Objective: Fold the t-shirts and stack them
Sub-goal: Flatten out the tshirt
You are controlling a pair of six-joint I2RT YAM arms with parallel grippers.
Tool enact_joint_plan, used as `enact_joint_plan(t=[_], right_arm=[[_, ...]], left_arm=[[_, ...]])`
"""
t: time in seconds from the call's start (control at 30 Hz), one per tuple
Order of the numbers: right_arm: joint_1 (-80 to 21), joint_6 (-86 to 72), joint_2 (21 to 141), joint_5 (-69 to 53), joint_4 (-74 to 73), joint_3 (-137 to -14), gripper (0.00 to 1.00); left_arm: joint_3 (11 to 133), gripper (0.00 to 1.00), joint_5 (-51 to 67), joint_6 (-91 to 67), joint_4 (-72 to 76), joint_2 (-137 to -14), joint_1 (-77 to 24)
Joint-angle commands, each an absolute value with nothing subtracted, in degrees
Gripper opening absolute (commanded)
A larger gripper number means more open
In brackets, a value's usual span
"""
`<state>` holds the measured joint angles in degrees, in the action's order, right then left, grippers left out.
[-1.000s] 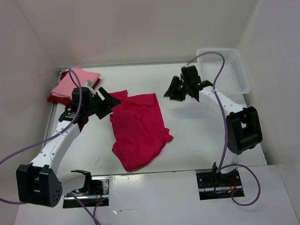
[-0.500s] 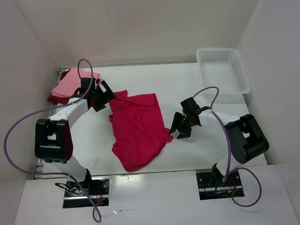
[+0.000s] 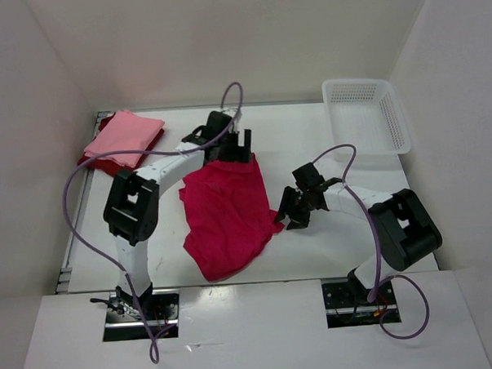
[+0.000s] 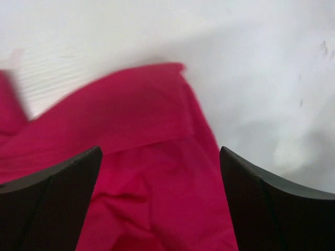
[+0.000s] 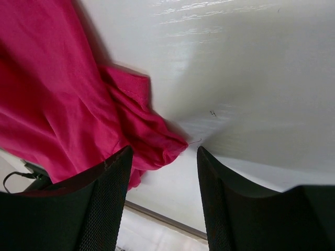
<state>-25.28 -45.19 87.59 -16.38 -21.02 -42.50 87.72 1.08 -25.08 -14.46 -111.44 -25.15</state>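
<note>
Hovering at the crimson t-shirt [image 3: 227, 214]: left hand [image 3: 231, 151] at its far edge, right hand [image 3: 290, 218] beside its right edge, both open.

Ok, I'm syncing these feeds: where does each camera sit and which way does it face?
Top external: above and behind the bases, looking down on the table; both arms show.
Left wrist: on the left arm, looking through the open left gripper at the crimson t-shirt.
Right wrist: on the right arm, looking through the open right gripper at its edge.
Shared: all see that shirt.
</note>
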Motion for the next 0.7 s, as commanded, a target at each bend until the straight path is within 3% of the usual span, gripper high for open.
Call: enact_joint_plan(t=[0.0, 0.23, 0.33, 0.4, 0.53, 0.67], right_arm=[[-25.8, -45.4, 87.6, -15.7, -19.0, -43.3, 0.58], [-25.8, -46.0, 86.9, -16.9, -18.8, -43.9, 0.58], [-25.8, -46.0, 85.7, -16.9, -19.3, -43.9, 0.56], [-25.8, -46.0, 85.2, -16.9, -19.3, -43.4, 0.56], [-25.8, -46.0, 84.0, -16.3, -19.3, -42.8, 0.56], [-25.8, -46.0, 84.0, -16.3, -18.8, -42.8, 0.56]], left_arm=[[92.8, 1.0, 0.4, -15.7, -16.4, -115.7, -28.5], [100.1, 1.0, -8.1, -12.7, -16.4, -123.6, -32.9], [101.2, 0.87, -11.7, -13.3, -16.4, -124.5, -32.9], [101.2, 0.7, -12.2, -12.5, -16.4, -125.0, -32.9], [101.2, 0.51, -10.7, -12.5, -16.4, -125.0, -32.9], [100.6, 0.47, -7.0, -12.5, -16.4, -125.5, -32.9]])
